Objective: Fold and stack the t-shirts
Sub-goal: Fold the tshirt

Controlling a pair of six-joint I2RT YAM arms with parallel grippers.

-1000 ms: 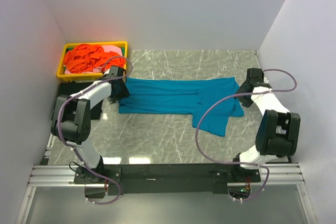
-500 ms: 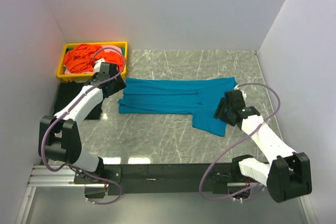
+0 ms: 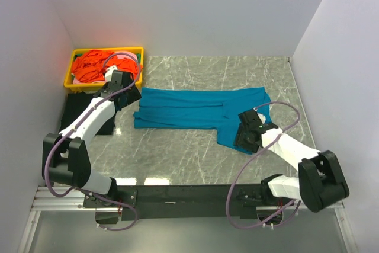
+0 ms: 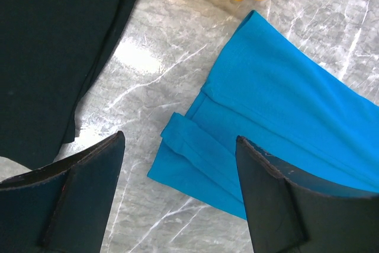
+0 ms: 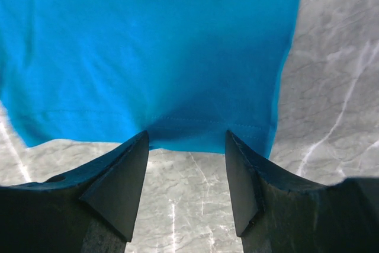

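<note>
We judge the step to be gripping the teal t-shirt (image 3: pixel 189 109) for a fold; our right gripper (image 5: pixel 186 137), jaws apart, stands at the hem of the flap jutting toward the near edge, and should sink lower and bite that hem squarely; our left gripper (image 4: pixel 179 143), jaws apart and empty, hovers over the folded left end near the yellow tray (image 3: pixel 108 48); the shirt lies mid-way across the table (image 3: pixel 177 158), long axis left to right; its collar end we cannot tell.

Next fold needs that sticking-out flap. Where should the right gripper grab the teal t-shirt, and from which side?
Pinch the stitched hem of the near flap on the teal t-shirt, coming from the arms' side: that edge lies flat on the marble, facing the open right gripper.
</note>
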